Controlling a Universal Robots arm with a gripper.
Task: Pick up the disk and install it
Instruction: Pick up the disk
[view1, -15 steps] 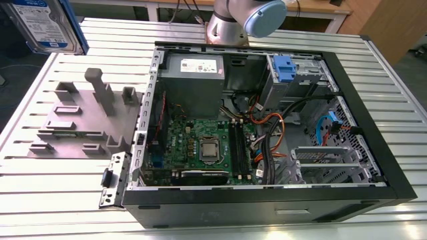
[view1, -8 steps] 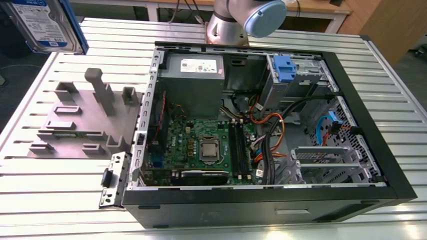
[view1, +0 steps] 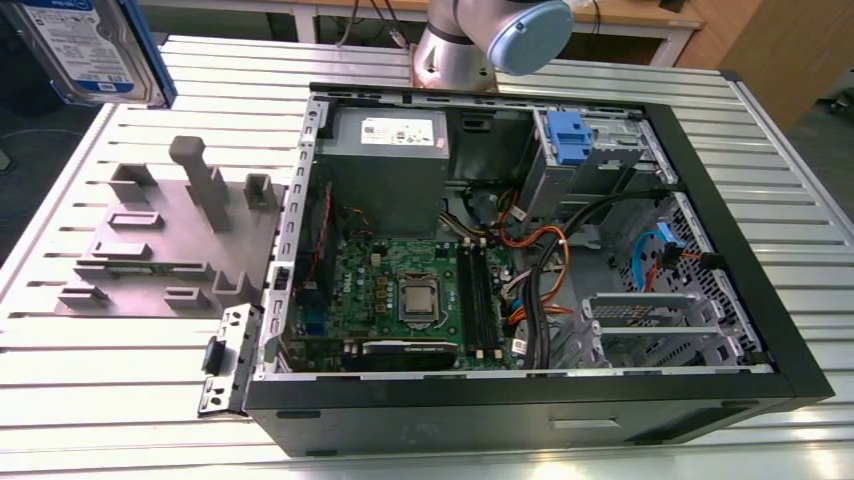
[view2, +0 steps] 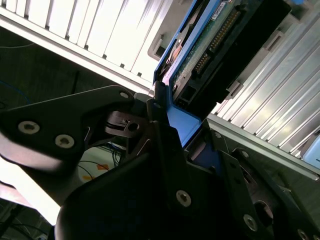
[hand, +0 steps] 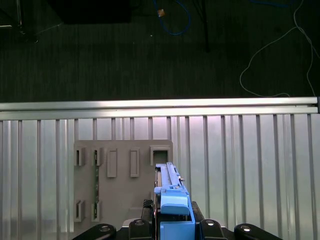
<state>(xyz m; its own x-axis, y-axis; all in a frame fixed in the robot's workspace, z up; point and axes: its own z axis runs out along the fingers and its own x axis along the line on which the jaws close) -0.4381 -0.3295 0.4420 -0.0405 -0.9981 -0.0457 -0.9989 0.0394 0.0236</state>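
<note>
1. The disk (view1: 94, 50) is at the far left of the exterior view. It hangs in the air well clear of the table, label showing, with its blue carrier framing it.
2. The pincer (hand: 172, 220) is closed narrow on the carrier end of the disk. In the second wrist view a black finger (view2: 165, 135) lies flat against the blue plastic, and the drive juts out past the tips.
3. A grey fixture (view1: 160, 235) of upright slots rests on the slatted table (view1: 80, 400). It is beneath the pincer, beyond the disk's free end and apart from it.
4. The open computer case (view1: 534, 260) lies well apart from the pincer, toward the exterior view's right.
5. Inside the case, along the back side in the exterior view, a grey box (view1: 387, 135) sits beside a drive bay with a small blue clip (view1: 567, 135).
6. Step in hand, as I judge it: the pick-up is done and the install has not begun.
7. I judge the install calls for a carry from above the fixture across to the case. The disk would need turning so the carrier lines up squarely with the bay, while staying clear of the case rim and the loose cables.
</note>
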